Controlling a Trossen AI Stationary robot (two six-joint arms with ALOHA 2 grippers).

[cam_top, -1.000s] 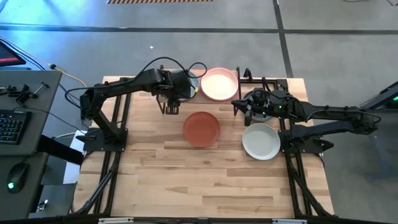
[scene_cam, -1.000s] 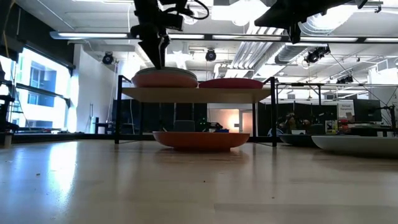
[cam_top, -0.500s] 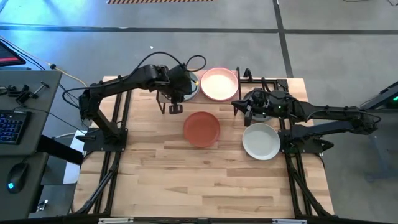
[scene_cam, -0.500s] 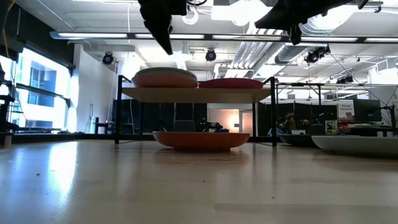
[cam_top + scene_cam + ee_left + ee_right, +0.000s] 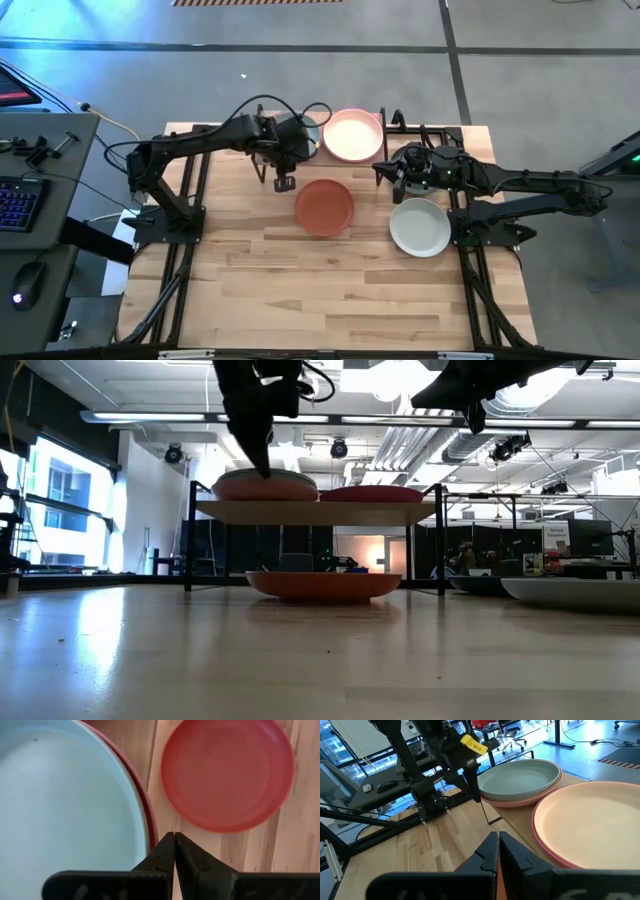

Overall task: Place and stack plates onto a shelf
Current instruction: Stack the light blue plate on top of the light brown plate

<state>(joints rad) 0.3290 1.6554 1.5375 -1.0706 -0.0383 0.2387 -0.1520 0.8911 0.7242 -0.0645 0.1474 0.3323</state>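
The shelf (image 5: 320, 510) stands at the table's far middle and carries two stacks of plates. The left stack (image 5: 520, 779) has a pale grey-green plate (image 5: 60, 805) on top. The right stack (image 5: 352, 135) is topped by a peach-pink plate (image 5: 590, 820). A terracotta plate (image 5: 324, 206) and a white plate (image 5: 419, 227) lie flat on the table. My left gripper (image 5: 284, 183) is shut, points steeply down and holds nothing. Its tips are at the left stack's near rim (image 5: 150, 832). My right gripper (image 5: 383, 170) is shut and empty, held level to the right of the shelf. My left gripper's shut fingertips (image 5: 262, 466) come from above and stand just over the near rim of the left stack's top plate. I cannot tell whether they touch it.
The shelf's thin black legs (image 5: 190, 540) stand on the wooden table (image 5: 330, 290). The terracotta plate lies just in front of them. The table's near half is bare wood. A desk with a keyboard (image 5: 20, 200) stands beyond the table's left edge.
My left gripper has shut its fingers. It rose a little from the left stack, then sank back to the stack's near rim, rolling its wrist. The plates have kept still.
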